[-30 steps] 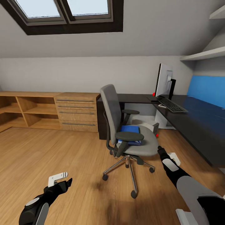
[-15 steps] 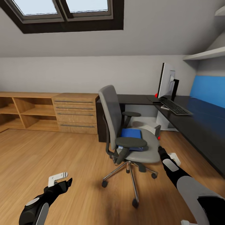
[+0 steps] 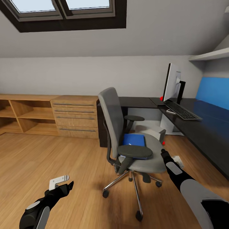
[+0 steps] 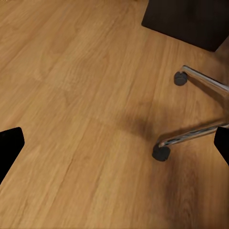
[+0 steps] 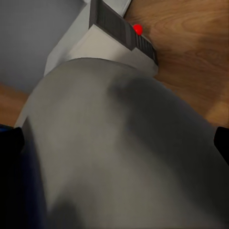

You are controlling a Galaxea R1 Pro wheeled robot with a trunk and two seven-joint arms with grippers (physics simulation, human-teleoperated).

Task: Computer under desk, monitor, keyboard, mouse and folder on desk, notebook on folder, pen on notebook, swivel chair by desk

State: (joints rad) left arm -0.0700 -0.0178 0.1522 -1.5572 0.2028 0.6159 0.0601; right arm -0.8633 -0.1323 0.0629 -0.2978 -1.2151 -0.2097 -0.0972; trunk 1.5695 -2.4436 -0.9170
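Now closer: view has advanced on the swivel chair [image 3: 133, 133], folder [image 3: 134, 140] on its seat; right gripper [image 3: 173, 159] spread beside seat, left gripper [image 3: 62, 183] spread, idle.

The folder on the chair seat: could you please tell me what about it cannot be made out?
- Head view: the swivel chair's armrest hides the folder's near edge.
- Whether anything lies on it: too small to tell.
- Right wrist view: a blurred blue sliver at the picture's edge, beside the grey seat.
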